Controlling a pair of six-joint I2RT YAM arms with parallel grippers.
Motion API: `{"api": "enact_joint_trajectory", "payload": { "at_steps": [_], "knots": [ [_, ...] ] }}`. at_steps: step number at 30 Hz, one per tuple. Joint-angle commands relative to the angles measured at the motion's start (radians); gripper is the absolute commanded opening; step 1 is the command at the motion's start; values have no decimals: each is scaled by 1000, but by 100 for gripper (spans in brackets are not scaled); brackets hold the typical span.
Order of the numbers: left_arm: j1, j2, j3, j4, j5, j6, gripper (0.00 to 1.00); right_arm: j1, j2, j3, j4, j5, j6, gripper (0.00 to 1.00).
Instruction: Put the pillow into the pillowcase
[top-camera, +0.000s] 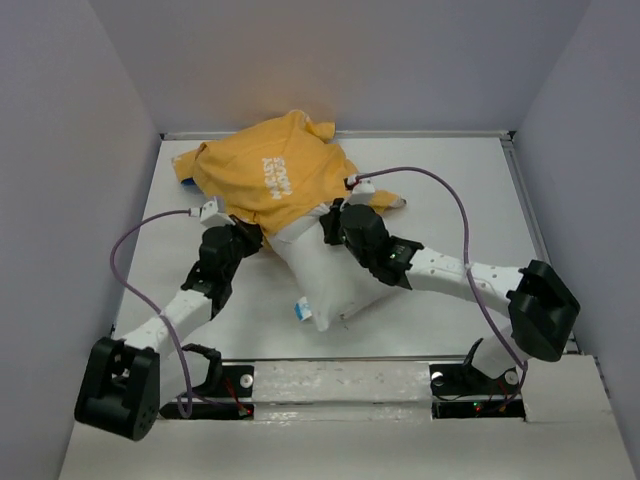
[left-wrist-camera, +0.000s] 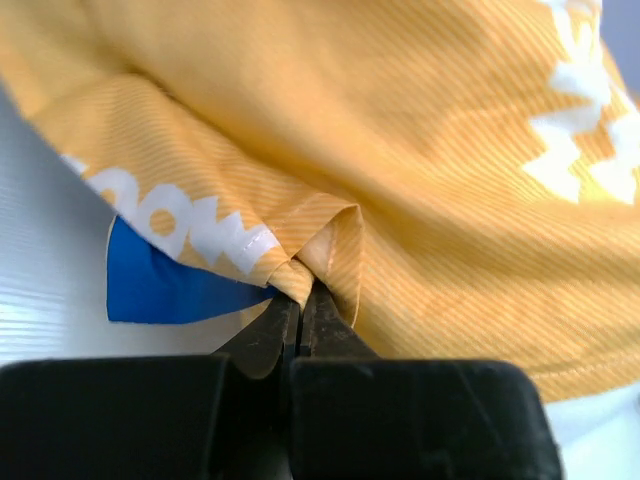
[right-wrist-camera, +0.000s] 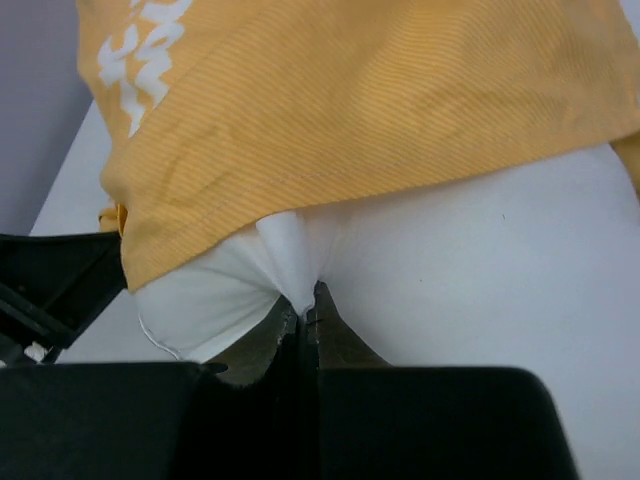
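The mustard-yellow pillowcase (top-camera: 275, 175) lies at the back middle of the table, drawn over the far half of the white pillow (top-camera: 322, 275). The pillow's near half sticks out toward me, with its blue-and-white tag (top-camera: 301, 311) at the near edge. My left gripper (top-camera: 253, 237) is shut on the pillowcase's open hem (left-wrist-camera: 305, 262), where a blue inner patch (left-wrist-camera: 160, 285) shows. My right gripper (top-camera: 328, 222) is shut on a pinch of the pillow's white fabric (right-wrist-camera: 295, 262), just below the yellow hem (right-wrist-camera: 330, 150).
The white table (top-camera: 460, 200) is walled in by grey panels on the left, back and right. A purple cable (top-camera: 455, 215) loops over the right arm and another over the left. A blue corner (top-camera: 185, 180) of the pillowcase peeks out at the back left.
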Motion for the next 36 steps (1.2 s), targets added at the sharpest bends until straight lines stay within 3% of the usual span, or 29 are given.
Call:
{"api": "enact_joint_trajectory", "payload": {
  "at_steps": [1, 4, 6, 7, 10, 13, 15, 17, 18, 21, 24, 28, 31, 33, 36],
  "knots": [
    [149, -121, -64, 48, -4, -26, 0, 167, 28, 44, 127, 7, 46, 0],
    [213, -98, -98, 105, 52, -60, 0, 254, 124, 239, 20, -143, -33, 63],
    [256, -88, -115, 131, 104, -70, 0, 254, 167, 340, -165, -232, -100, 85],
    [262, -84, -120, 143, 117, -68, 0, 254, 149, 353, -173, -243, -137, 88],
    [270, -86, -129, 149, 123, -51, 0, 199, 1, 322, -272, -303, -206, 91],
    [275, -77, -130, 146, 134, -34, 0, 31, -209, 154, -252, -450, -223, 86],
    [276, -72, -136, 160, 146, -37, 0, -149, -304, 10, -234, -458, -226, 81],
    [276, -54, -137, 163, 152, -42, 0, -274, -326, -75, -196, -545, -244, 79],
    [276, -49, -137, 169, 163, -45, 0, -396, -328, -154, -170, -608, -249, 80],
    [276, -40, -133, 166, 178, -54, 0, -557, -239, -222, -71, -763, -327, 92],
    [276, -57, -140, 151, 189, -65, 0, -586, -77, -204, -67, -935, -436, 95],
    [273, -113, -150, 105, 213, -73, 0, -586, 6, -238, -58, -1083, -458, 97],
    [272, -170, -158, 66, 215, -70, 0, -586, 38, -291, 59, -1224, -394, 98],
    [272, -187, -158, 40, 223, -67, 0, -586, 90, -347, 232, -1276, -340, 98],
    [272, -227, -175, 28, 230, -73, 0, -574, 169, -292, 315, -1253, -298, 98]
  ]
}}
